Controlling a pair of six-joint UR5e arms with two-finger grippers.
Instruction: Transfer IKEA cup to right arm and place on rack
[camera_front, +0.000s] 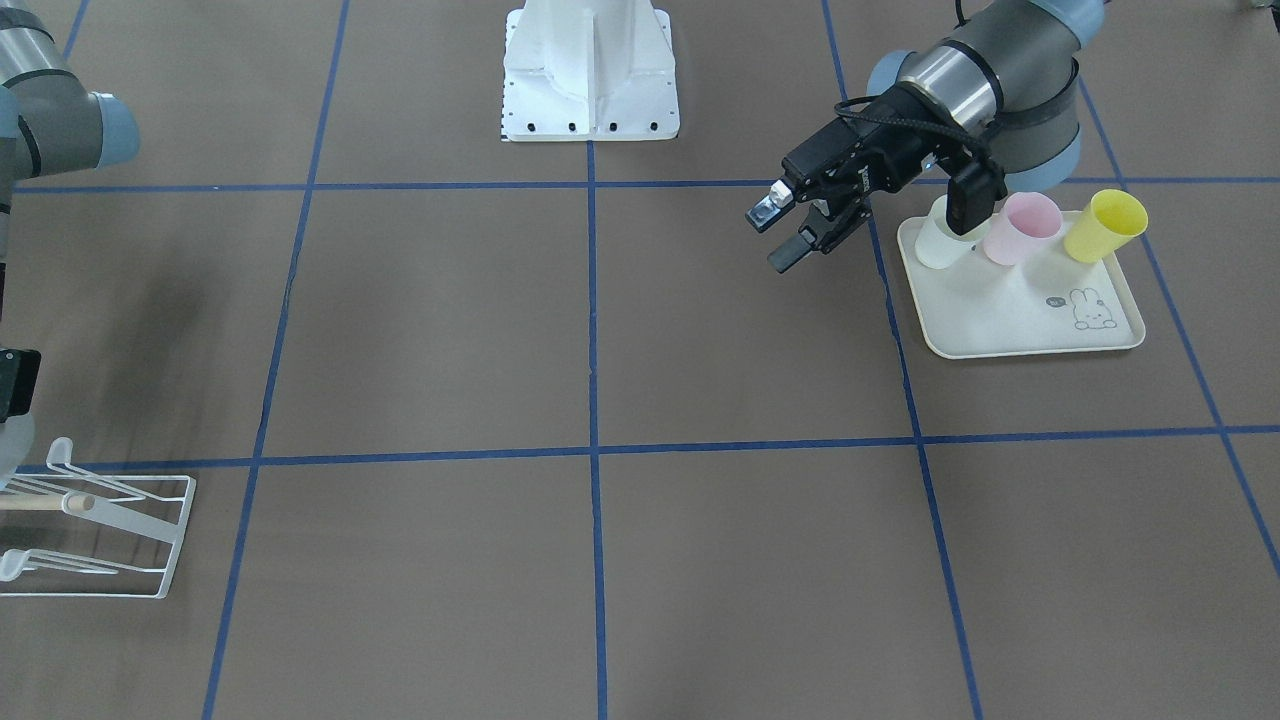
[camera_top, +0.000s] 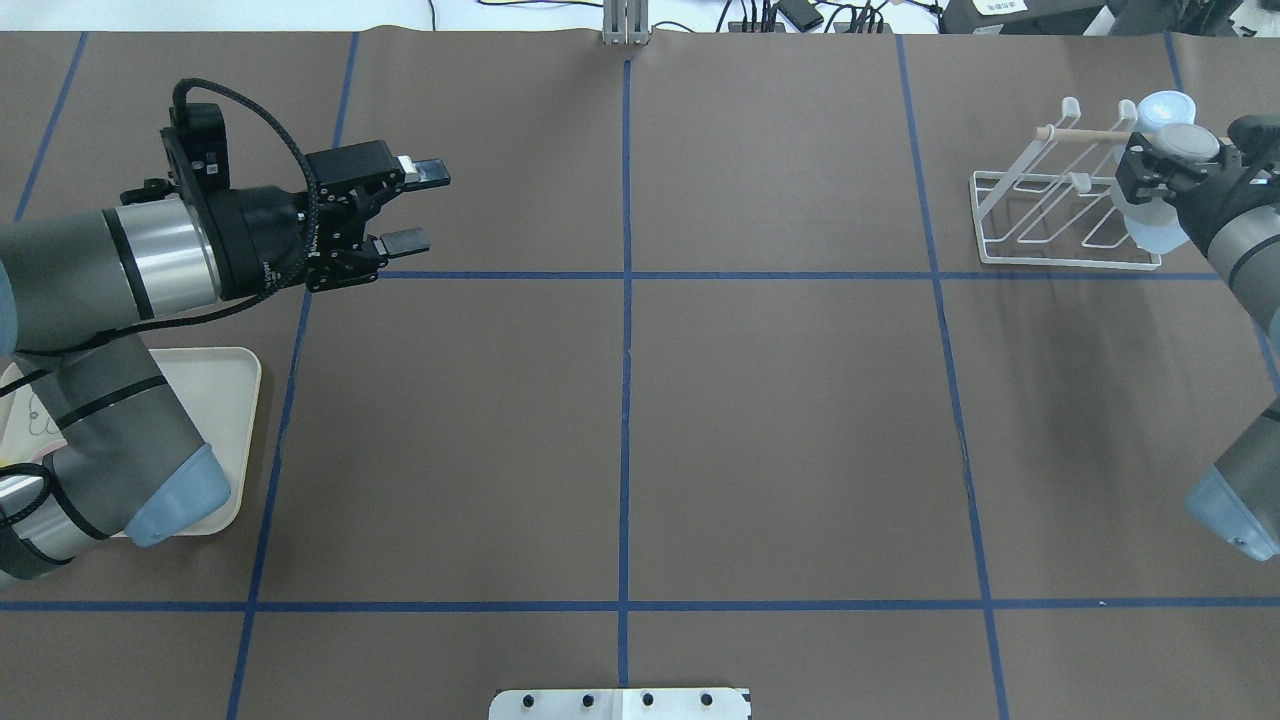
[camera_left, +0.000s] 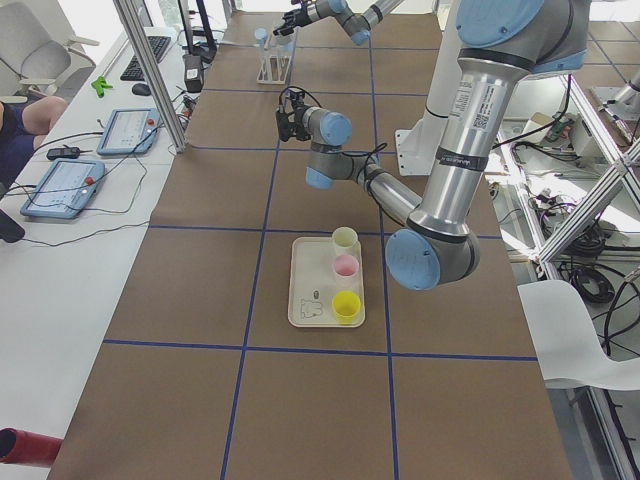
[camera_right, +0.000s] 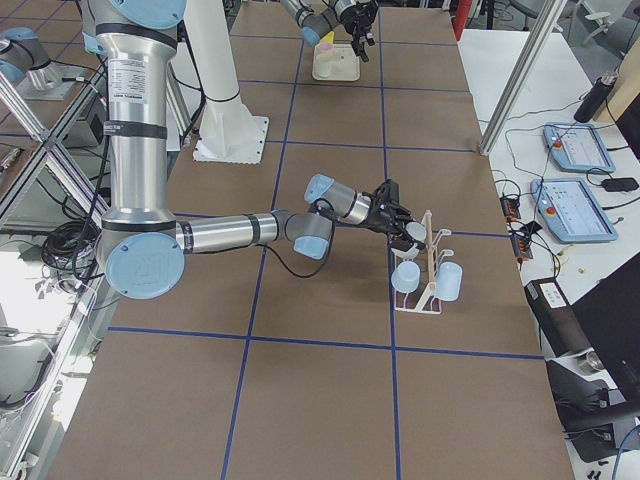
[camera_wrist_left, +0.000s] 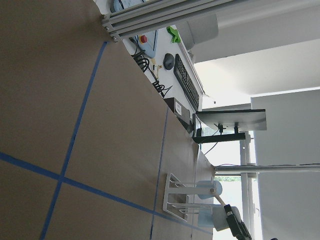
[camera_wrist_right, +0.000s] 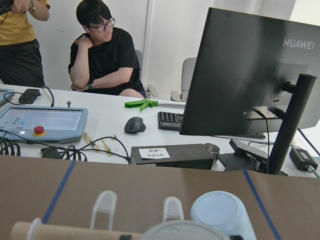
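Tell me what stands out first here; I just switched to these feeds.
The right gripper sits at the white rack in the table's far right corner, with a pale blue cup right by it. Across the table, the left gripper hangs open and empty near the cream tray holding three pastel cups.

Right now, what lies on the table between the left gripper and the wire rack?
Only bare table with blue tape lines lies between left gripper and rack, seen in the overhead view.

We look over a brown table (camera_top: 800, 450) gridded in blue tape (camera_top: 626, 400). Beside it a white desk (camera_wrist_right: 105, 107) carries a Huawei monitor (camera_wrist_right: 245, 75), keyboard (camera_wrist_right: 170, 119) and mouse (camera_wrist_right: 134, 125), with white walls (camera_wrist_right: 170, 40) behind.
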